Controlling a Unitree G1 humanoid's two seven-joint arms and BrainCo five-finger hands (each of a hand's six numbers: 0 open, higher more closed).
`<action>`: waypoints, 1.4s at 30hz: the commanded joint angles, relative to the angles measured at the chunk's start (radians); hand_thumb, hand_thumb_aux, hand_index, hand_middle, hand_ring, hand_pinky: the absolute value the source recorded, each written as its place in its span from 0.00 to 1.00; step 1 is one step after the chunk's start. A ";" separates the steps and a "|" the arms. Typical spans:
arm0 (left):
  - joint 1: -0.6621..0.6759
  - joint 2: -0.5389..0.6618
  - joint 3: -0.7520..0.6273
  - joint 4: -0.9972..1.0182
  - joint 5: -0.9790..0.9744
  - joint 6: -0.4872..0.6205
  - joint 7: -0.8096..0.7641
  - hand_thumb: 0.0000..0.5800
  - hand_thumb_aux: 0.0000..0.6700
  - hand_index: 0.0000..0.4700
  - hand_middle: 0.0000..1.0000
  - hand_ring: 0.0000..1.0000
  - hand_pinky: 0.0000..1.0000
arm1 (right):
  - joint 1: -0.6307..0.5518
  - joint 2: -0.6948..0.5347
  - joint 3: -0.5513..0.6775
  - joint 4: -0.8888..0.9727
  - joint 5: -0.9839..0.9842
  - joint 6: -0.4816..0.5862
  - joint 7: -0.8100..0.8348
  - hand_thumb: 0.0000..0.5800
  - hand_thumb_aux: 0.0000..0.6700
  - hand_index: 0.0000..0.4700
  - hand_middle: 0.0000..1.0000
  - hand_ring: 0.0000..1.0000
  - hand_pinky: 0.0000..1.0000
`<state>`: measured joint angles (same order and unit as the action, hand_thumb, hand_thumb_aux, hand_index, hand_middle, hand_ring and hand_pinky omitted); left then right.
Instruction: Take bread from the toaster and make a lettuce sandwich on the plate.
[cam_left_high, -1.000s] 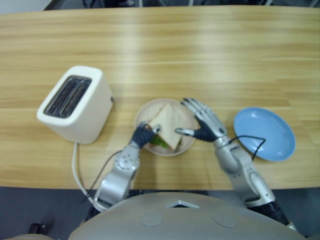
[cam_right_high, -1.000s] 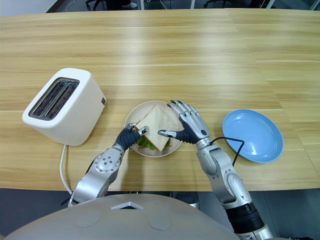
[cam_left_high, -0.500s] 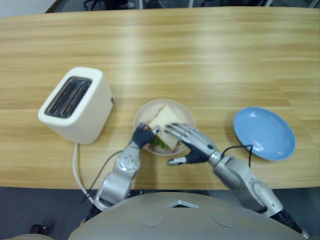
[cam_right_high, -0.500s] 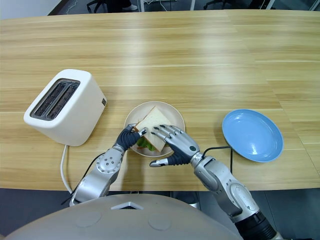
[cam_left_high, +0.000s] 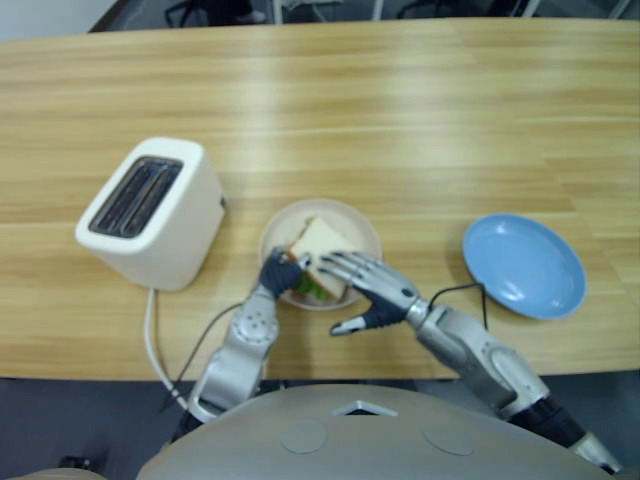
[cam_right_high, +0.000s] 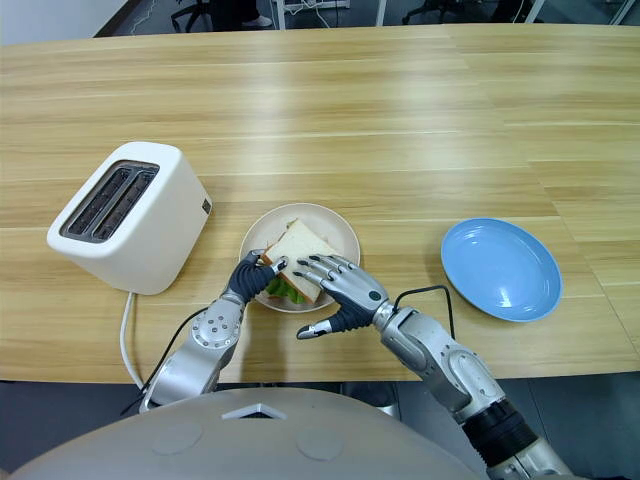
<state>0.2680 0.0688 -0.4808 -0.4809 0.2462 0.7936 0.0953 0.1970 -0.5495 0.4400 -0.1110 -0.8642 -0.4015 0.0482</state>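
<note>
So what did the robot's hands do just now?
The right hand slid back toward the robot, from the right side of the sandwich onto its top, open and holding nothing. The left hand stayed at the sandwich's left edge. Sandwich and plate shifted slightly left; toaster and blue plate kept their places.

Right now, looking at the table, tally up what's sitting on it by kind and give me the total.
toaster: 1
plates: 2, the cream plate and the blue plate
sandwich: 1, bread with lettuce, on the cream plate
total: 4
</note>
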 joint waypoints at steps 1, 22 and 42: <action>0.002 0.005 -0.085 0.012 0.019 0.011 -0.034 0.98 0.85 0.84 1.00 1.00 1.00 | 0.009 -0.003 0.069 0.126 -0.047 -0.004 0.018 0.00 0.00 0.00 0.00 0.00 0.00; 0.026 0.335 0.086 -0.388 0.795 -0.132 -0.169 0.00 0.00 0.00 0.00 0.00 0.00 | 0.010 -0.013 0.054 0.101 -0.032 -0.014 -0.032 0.00 0.00 0.00 0.00 0.00 0.00; 0.171 0.258 0.406 -0.265 0.121 -0.665 -0.233 0.00 0.00 0.00 0.00 0.00 0.00 | 0.072 -0.070 -0.324 -0.416 0.433 0.233 0.275 0.00 0.00 0.00 0.00 0.00 0.00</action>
<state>0.4386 0.2935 -0.0885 -0.7565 0.3974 0.1543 -0.0847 0.2564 -0.5966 0.1375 -0.5059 -0.4241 -0.2085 0.2606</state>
